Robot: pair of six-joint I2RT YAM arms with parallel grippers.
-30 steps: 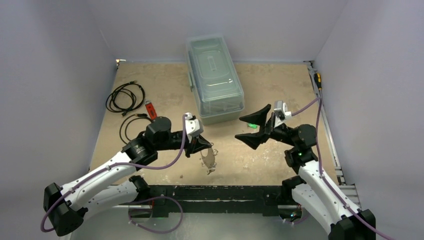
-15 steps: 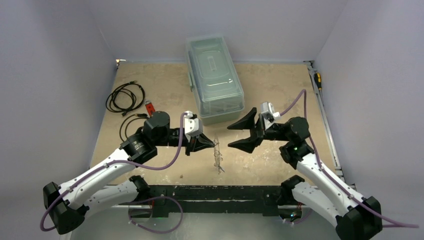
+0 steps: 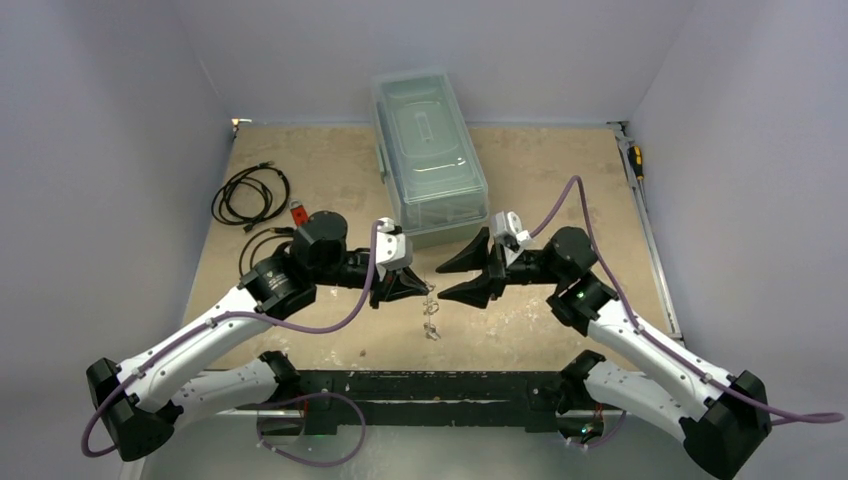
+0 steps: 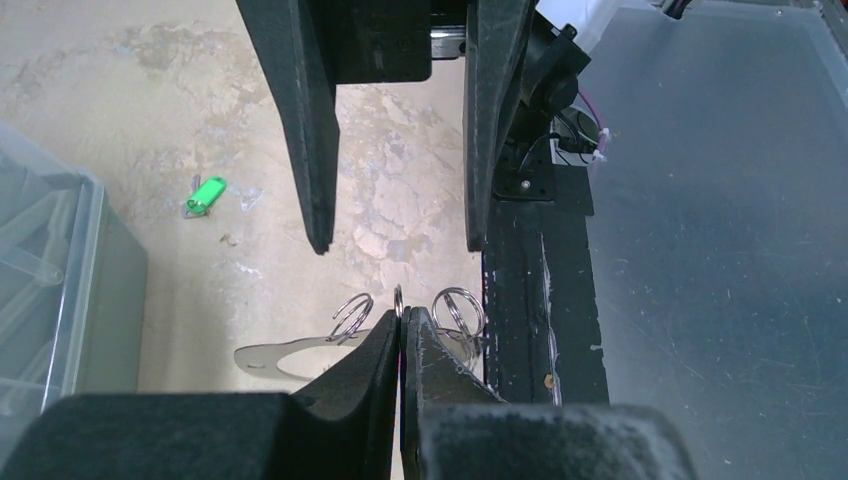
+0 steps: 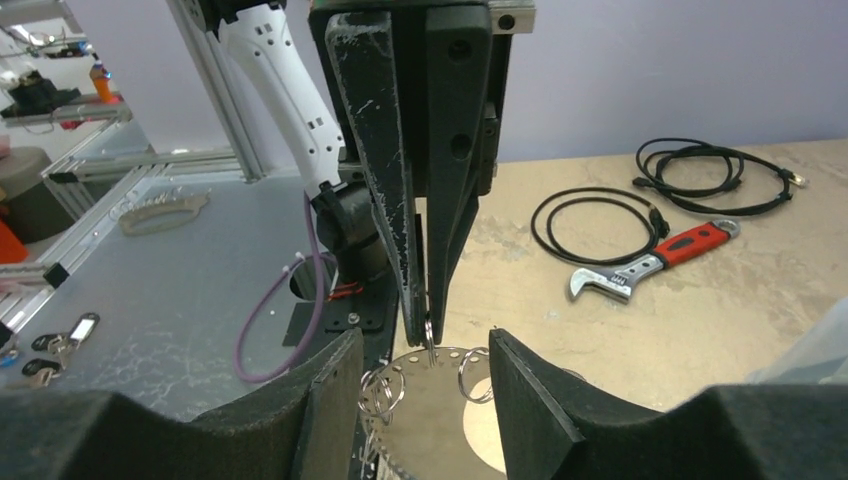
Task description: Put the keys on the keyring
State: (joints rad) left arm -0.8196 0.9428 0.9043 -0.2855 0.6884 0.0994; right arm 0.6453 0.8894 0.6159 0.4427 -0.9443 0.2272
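My left gripper [image 3: 422, 290] is shut on a small wire ring of the keyring [image 3: 431, 316], which hangs edge-on above the table. In the left wrist view the shut tips [image 4: 401, 322] pinch that ring, and the flat silvery band [image 4: 285, 356] spreads left with more rings. My right gripper [image 3: 443, 282] is open and empty, its fingers [image 5: 325, 400] pointing at the hanging plate [image 5: 440, 425], just short of it. A green key [image 4: 205, 194] lies on the table beyond it; the top view hides it. The blue key is not seen.
A clear plastic lidded box [image 3: 430, 155] stands at the back centre. Black coiled cables [image 3: 250, 195] and a red-handled wrench [image 5: 655, 262] lie at the left. A screwdriver [image 3: 635, 160] lies at the right edge. The black base rail [image 3: 430, 385] runs along the near edge.
My right gripper has moved left, from over the green key, and is now just right of the keyring. My left gripper has lifted the keyring and shifted it slightly right, now edge-on.
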